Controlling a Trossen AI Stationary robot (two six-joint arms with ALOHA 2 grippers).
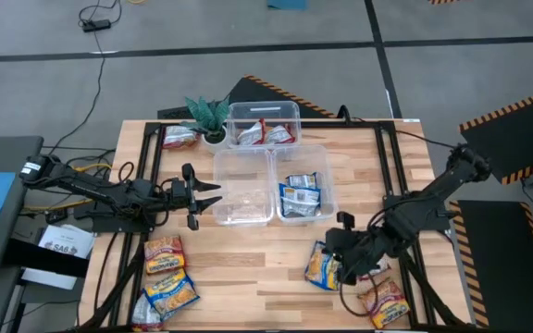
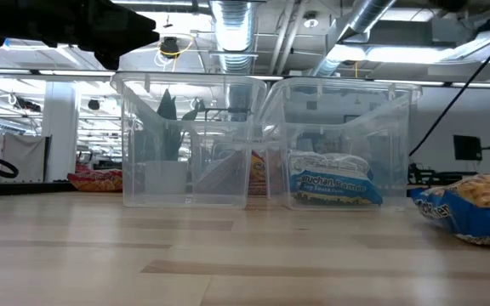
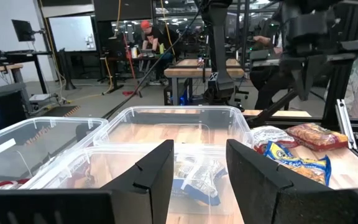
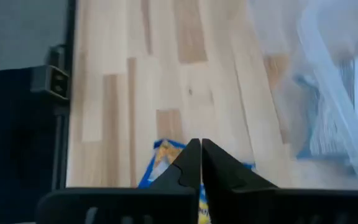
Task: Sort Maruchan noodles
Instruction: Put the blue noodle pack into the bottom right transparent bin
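Observation:
My right gripper (image 1: pixel 343 262) (image 4: pixel 199 144) is nearly shut at the near right of the table, over a blue-and-yellow noodle packet (image 1: pixel 320 266) (image 2: pixel 470 212). My left gripper (image 1: pixel 213 196) (image 3: pixel 199 165) hangs open, holding nothing, at the left wall of an empty clear bin (image 1: pixel 243 187). The bin beside it (image 1: pixel 327 190) holds blue-and-silver packets (image 1: pixel 301 194) (image 3: pixel 194 177). A far bin (image 1: pixel 263 113) holds red packets (image 1: pixel 265 135). Yellow-orange packets (image 1: pixel 167 273) lie flat at the near left, one more (image 1: pixel 383 302) at the near right. My right gripper has its nearly shut fingertips well above the blue-and-yellow packet, at the edge (image 4: pixel 165 155) nearest the arm, coming down at a slant from the table's right. The fingers hide part of the packet. The packet lies on the table.
A small green potted plant (image 1: pixel 209 116) stands at the far left with a red packet (image 1: pixel 179 139) beside it. Black frame rails (image 1: pixel 152 185) run along both table sides. Bare wood lies between the bins and the near edge. People show in the room beyond.

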